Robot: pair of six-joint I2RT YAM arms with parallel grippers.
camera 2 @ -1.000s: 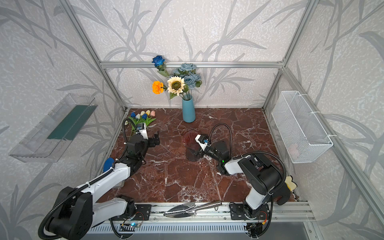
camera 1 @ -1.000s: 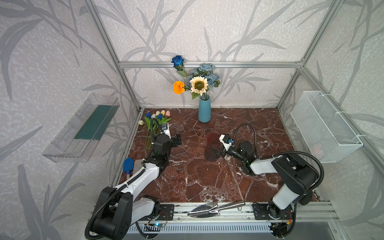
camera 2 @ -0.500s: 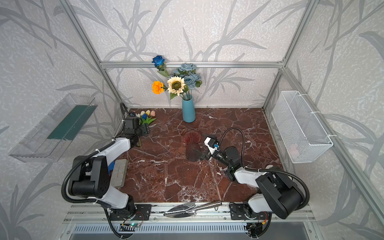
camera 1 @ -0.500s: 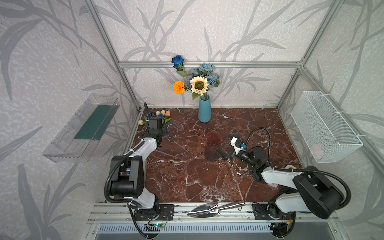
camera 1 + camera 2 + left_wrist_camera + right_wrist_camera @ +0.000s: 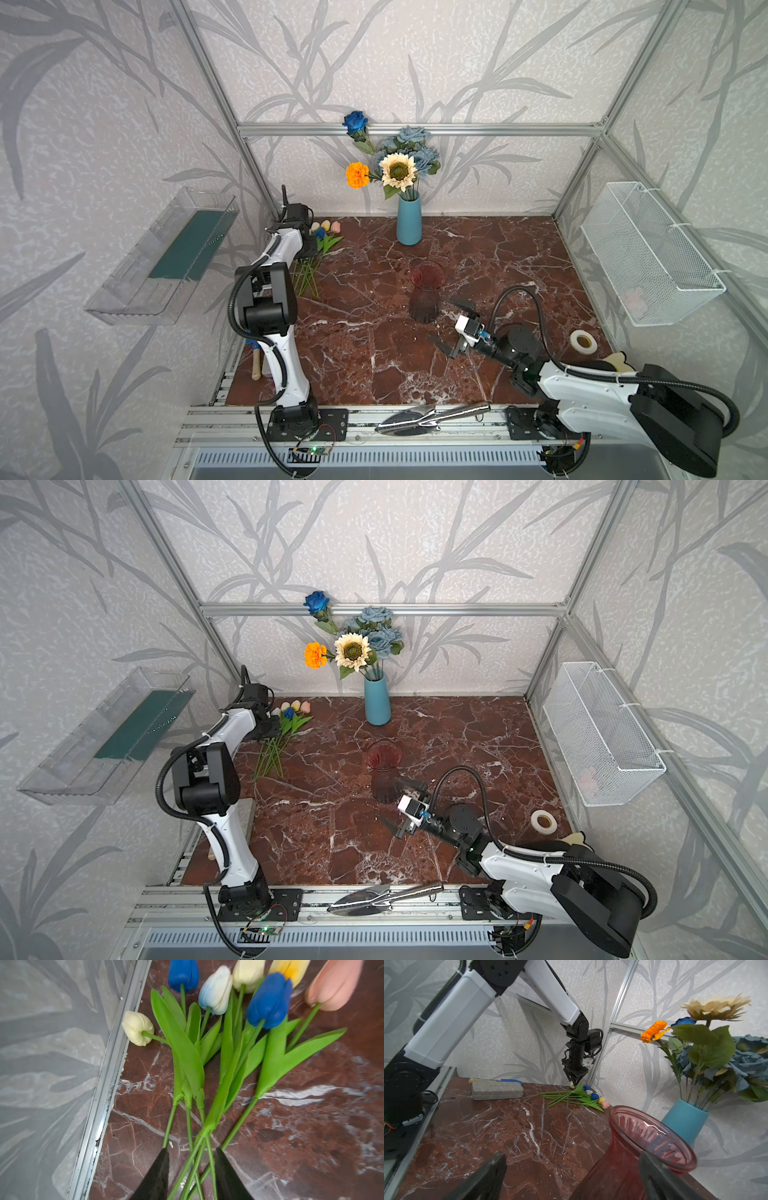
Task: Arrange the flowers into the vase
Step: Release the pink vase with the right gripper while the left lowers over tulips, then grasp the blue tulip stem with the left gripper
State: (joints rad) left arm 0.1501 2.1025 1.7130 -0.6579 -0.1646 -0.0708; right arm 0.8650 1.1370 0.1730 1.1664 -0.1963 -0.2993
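Left wrist view has my left gripper (image 5: pixel 190 1150) low over the tulips (image 5: pixel 187 1053). They lie flat on the marble table (image 5: pixel 311 1126) in its far left corner, heads toward the far wall. My jaws stand partway apart with the crossing stems between them. Bare table shows between one finger and the stems, so I have hold of nothing.

In a top view my right gripper (image 5: pixel 439 319) is spread wide and carries nothing. It sits just right of the red glass vase (image 5: pixel 424 291), which stands upright in the middle of the table. Whether a finger touches the glass I cannot tell.

Against the far wall a blue vase (image 5: pixel 409 224) holds the cream sunflower (image 5: pixel 398 170), orange marigold (image 5: pixel 357 175), dark blue rose (image 5: pixel 355 120) and dusty-blue roses (image 5: pixel 412 135).
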